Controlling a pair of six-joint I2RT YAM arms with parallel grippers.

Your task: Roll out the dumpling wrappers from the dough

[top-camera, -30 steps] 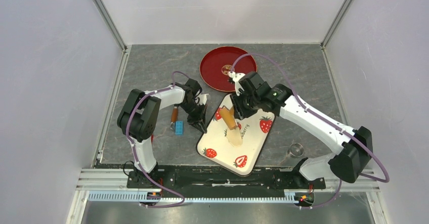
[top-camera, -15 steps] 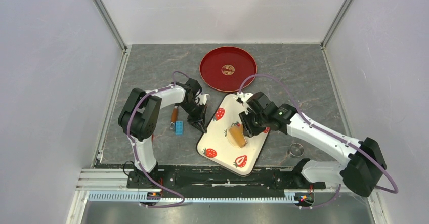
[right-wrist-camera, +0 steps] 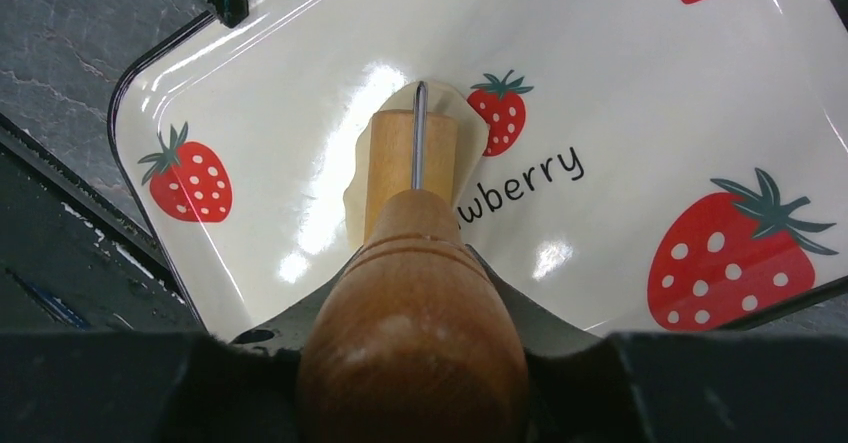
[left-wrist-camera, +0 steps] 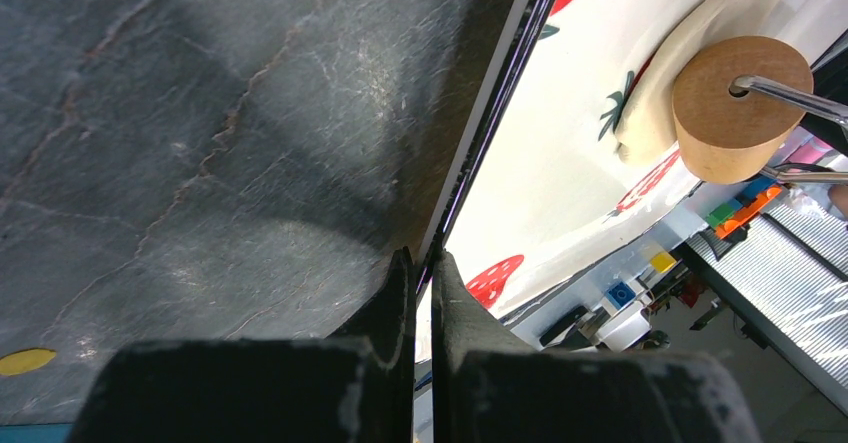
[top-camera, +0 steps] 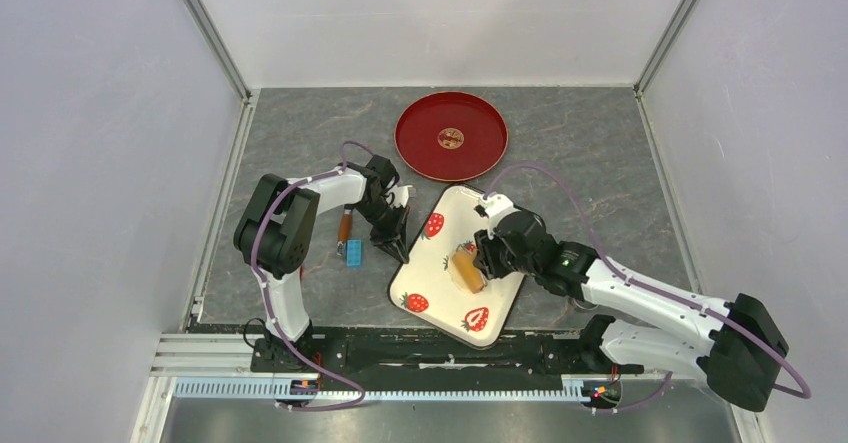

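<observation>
Wooden roller [right-wrist-camera: 395, 168]: the drum lies on the dough [right-wrist-camera: 352, 203], and the handle is clamped in the right end effector [right-wrist-camera: 410, 303], whose jaws are partway closed around it.
Dough place: a pale flattened oval near the middle of the strawberry tray [right-wrist-camera: 620, 73], mostly hidden under the drum so that only its edges show.
Dough from right end effector: straight ahead at 12 o'clock in the right wrist view, and at about 8 o'clock from it in the top view.
Dough long axis: roughly 1 to 7 o'clock in the right wrist view, a little skewed from the drum.
Drum long axis: 12 to 6 o'clock in that view, in line with the handle, so rolling would likely run 3 to 9 o'clock.
Left end effector [left-wrist-camera: 425, 273]: jaws pinched narrow on the tray's dark rim at its 9 o'clock side, apparently steadying the tray.
Dough from left end effector: about 2 o'clock in the left wrist view.
Nearer arm: the right one, with its roller on the dough; the left is well apart from it.
Wrappers: none seen. By my reading the step is flattening, early in the task.
</observation>
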